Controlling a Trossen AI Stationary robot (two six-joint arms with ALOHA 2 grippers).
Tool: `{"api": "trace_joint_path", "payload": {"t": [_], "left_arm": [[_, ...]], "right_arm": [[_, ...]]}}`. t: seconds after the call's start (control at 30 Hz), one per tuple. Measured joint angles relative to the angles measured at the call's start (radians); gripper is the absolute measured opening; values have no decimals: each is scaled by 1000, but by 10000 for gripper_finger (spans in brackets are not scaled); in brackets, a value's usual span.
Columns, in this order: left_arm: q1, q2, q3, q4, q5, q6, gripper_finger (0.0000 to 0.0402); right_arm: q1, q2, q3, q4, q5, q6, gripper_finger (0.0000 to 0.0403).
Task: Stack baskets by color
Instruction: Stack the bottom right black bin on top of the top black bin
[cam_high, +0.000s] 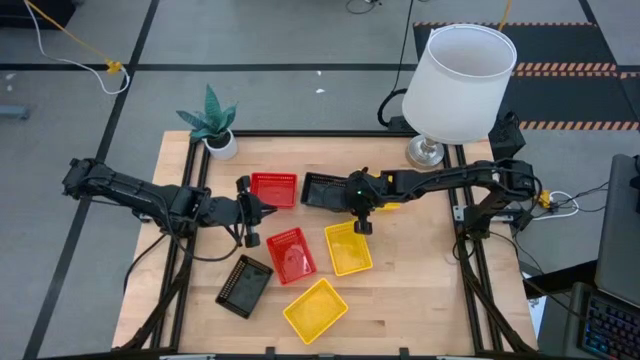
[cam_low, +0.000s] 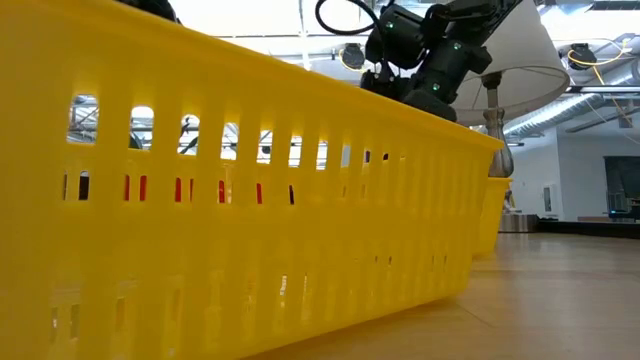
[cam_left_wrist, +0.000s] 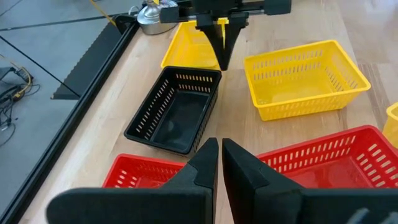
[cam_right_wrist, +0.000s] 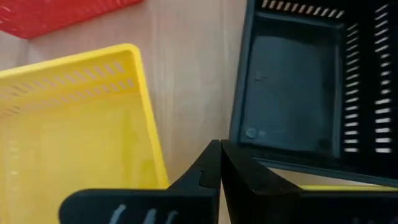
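L claw (cam_high: 250, 212) fingers together, nothing held, over desk between red basket (cam_high: 273, 189) nr far edge and 2nd red basket (cam_high: 291, 254) mid-desk, long axis near-to-far, slightly skewed.

R claw (cam_high: 361, 217) pinched together, empty, between black basket (cam_high: 326, 190) and yellow basket (cam_high: 348, 247).

Another black basket (cam_high: 244, 285) and yellow basket (cam_high: 315, 309) by near edge, both askew.

Yellow basket (cam_low: 250, 200) fills low view, edge-cropped; hides table, possibly other baskets.
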Motion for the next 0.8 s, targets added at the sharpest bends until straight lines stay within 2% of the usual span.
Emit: {"api": "trace_joint_path", "payload": {"t": [0.13,0.37,0.63,0.8], "left_arm": [[0,0,0,0,0,0,26],[0,0,0,0,0,0,26],[0,0,0,1,-1,0,26],[0,0,0,1,-1,0,26]], "right_arm": [[2,0,0,4,-33,2,2],[1,1,0,9,-24,25,2],[15,59,0,23,-28,3,2],[14,49,0,4,46,-4,2]]}}
